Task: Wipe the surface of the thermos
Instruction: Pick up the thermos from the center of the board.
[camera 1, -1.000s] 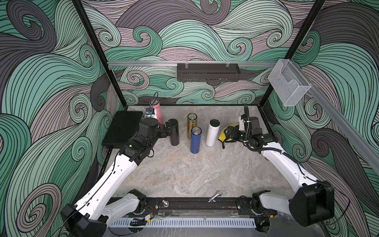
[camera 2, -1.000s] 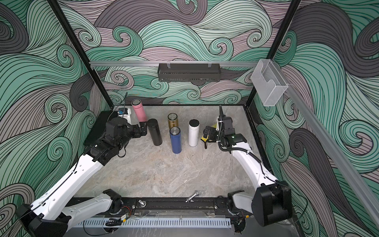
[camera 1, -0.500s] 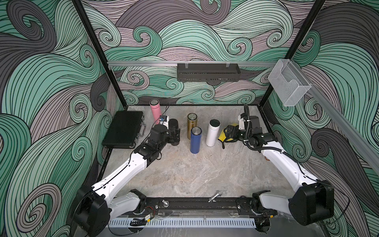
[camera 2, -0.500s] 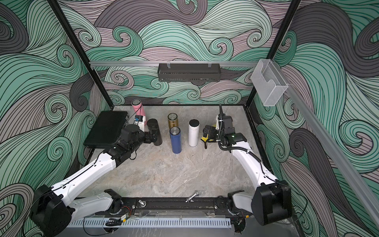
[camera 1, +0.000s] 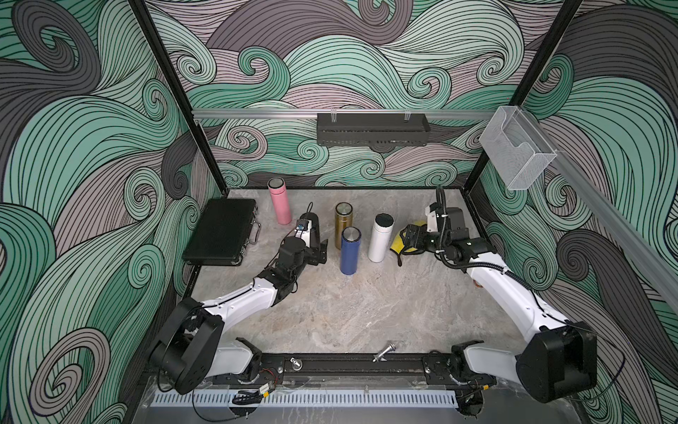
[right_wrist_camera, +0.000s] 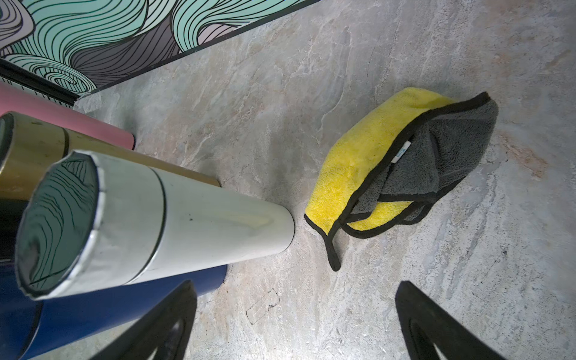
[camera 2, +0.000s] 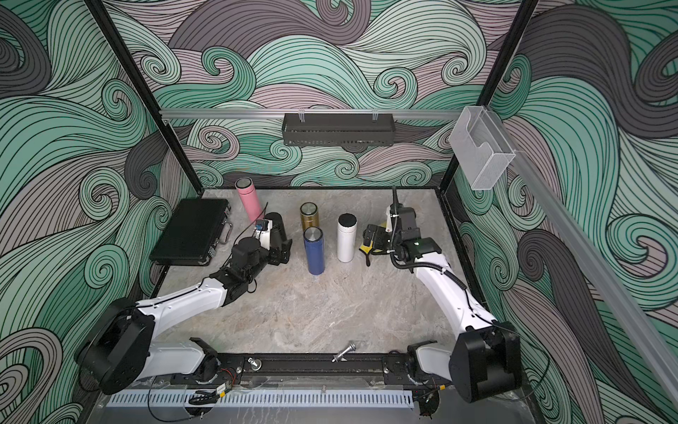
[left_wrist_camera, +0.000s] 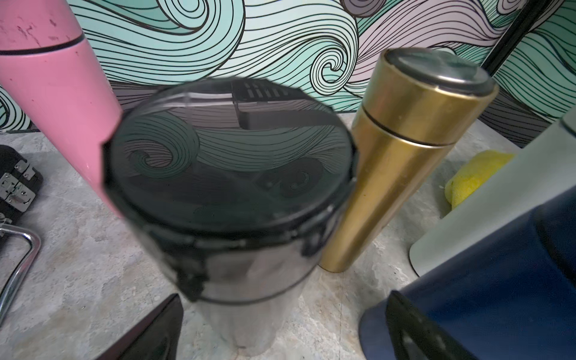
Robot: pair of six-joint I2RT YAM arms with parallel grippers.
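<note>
Nearest stands the blue thermos (camera 1: 349,253). The left gripper (left_wrist_camera: 283,296) has its jaws spread either side of the upright black thermos (left_wrist_camera: 230,174), not clamped. The right gripper (right_wrist_camera: 296,285), jaws spread and empty, is close to the yellow cloth (right_wrist_camera: 389,165). Behind: gold thermos (camera 1: 343,224), then pink thermos (camera 1: 279,202).

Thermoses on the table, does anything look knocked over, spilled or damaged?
Nothing is tipped or spilled. The pink thermos has dark scuffs on its cap, and the yellow-and-grey cloth lies crumpled beside the white thermos.
</note>
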